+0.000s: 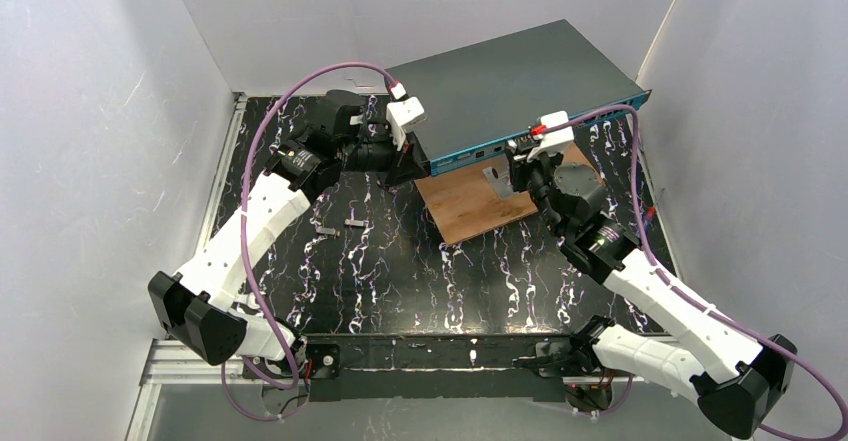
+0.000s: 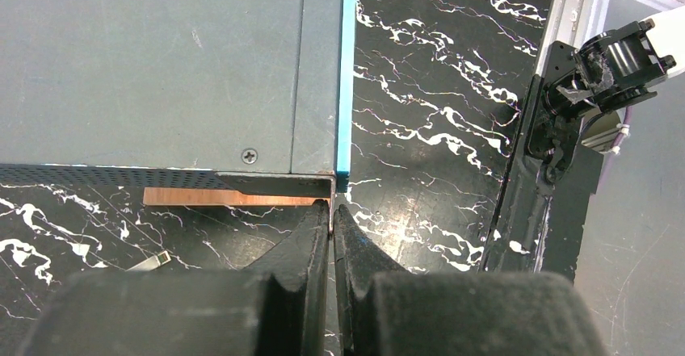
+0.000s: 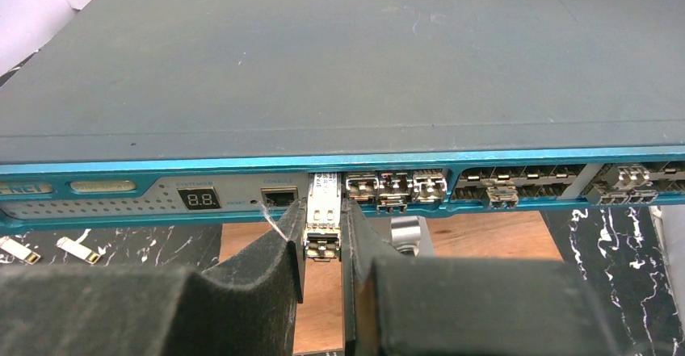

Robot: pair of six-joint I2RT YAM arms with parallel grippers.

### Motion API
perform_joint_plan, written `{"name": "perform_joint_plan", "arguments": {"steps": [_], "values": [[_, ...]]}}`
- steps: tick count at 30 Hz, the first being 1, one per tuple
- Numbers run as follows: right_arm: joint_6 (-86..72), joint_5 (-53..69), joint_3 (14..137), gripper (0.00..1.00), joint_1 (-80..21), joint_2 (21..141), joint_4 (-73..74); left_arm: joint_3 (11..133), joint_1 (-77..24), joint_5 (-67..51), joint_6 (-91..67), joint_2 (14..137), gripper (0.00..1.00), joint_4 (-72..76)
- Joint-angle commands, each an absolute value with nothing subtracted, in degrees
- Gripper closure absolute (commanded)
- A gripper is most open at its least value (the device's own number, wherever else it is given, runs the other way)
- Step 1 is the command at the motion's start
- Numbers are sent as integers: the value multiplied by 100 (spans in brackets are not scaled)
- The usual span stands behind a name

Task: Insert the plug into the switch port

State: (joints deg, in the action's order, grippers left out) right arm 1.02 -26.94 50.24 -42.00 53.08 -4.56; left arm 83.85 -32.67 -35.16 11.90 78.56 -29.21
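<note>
The switch (image 1: 510,81) is positioned toward the far right corner of the desk (image 1: 400,291). It is carried on a brown wooden board (image 1: 470,206), and its teal front strip is turned toward the near edge. The board projects from under the front of the switch.

The left tool (image 2: 332,211) is clenched: its fingers are pressed together and nothing is held between them. Its tips are located at the left front corner of the switch, just beside the end of the teal strip. Actual contact with the corner cannot be confirmed.

The right tool (image 3: 323,239) is located at the front strip, above the board. The plug (image 3: 324,198), a small silver module, is grasped between its fingers. The far end of the plug is set at a port just to the right of the console socket (image 3: 279,196), with its rear part projecting toward the tool. The depth of insertion cannot be determined. A two-digit display (image 3: 198,198) is fitted to the left of that socket. Several ports further right are occupied by similar modules.

Two small silver pieces (image 1: 340,227) are lying on the left part of the desk, well apart from both tools.
</note>
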Motion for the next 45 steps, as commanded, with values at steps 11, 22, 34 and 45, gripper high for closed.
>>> {"name": "perform_joint_plan", "arguments": {"steps": [11, 22, 34, 45], "values": [[-577, -3206, 5472, 82, -4075, 5448, -146, 8634, -3340, -3757, 984, 7779, 100, -3358], [-653, -2908, 5684, 37, -4070, 5018, 471, 8644, -3340, -3677, 875, 7832, 100, -3331], [-532, -2675, 6082, 40, -4074, 4918, 1353, 8693, -3345, -3631, 873, 7886, 100, -3329], [-419, -2422, 6419, 98, -4073, 5178, 1672, 8743, -3340, -3662, 871, 7943, 100, -3346]]}}
